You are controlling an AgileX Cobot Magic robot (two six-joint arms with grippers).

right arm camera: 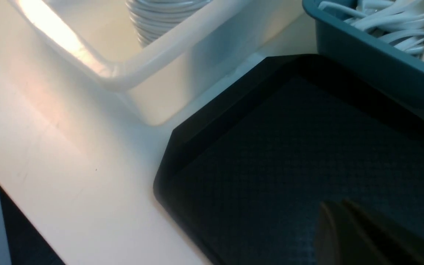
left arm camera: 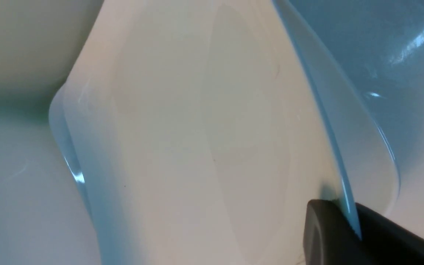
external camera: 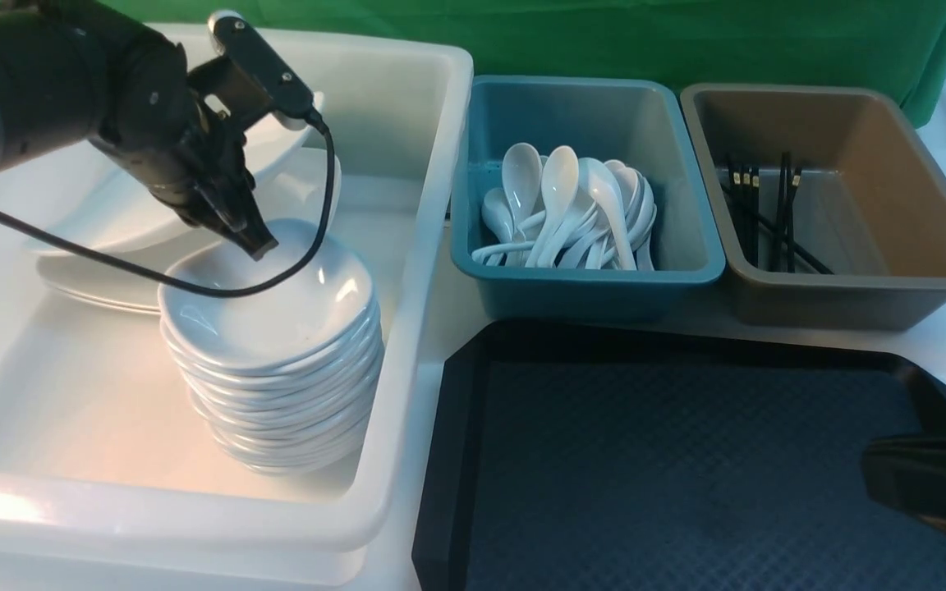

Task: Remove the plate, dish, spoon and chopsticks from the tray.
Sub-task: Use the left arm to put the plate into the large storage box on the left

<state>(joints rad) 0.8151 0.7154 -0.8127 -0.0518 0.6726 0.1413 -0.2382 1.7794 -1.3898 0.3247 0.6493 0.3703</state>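
A pale bench (right arm camera: 50, 147) carries everything. On its left sits the deep white tub (external camera: 432, 230), and the black tray (external camera: 686, 460) lies just beside it to the right, at the near edge. Behind the tray the teal bin (external camera: 588, 291) and the brown bin (external camera: 851, 304) stand side by side. Large white plates (external camera: 87, 205) lie overlapping at the far left of the tub. In front of them rises a stack of small dishes (external camera: 284, 410). The dish (external camera: 276, 304) lies on top of that stack, inside the tub and off the tray. The left hand (external camera: 255, 242) is closed on a large plate's rim, and the wrist view shows the thin edge pinched between dark fingers (left arm camera: 322, 232). The right hand (right arm camera: 335, 221) hangs over the tray's near right part with its fingers closed together. White spoons (external camera: 571, 205) are heaped in the teal bin, and black chopsticks (external camera: 769, 222) lie in the brown one.
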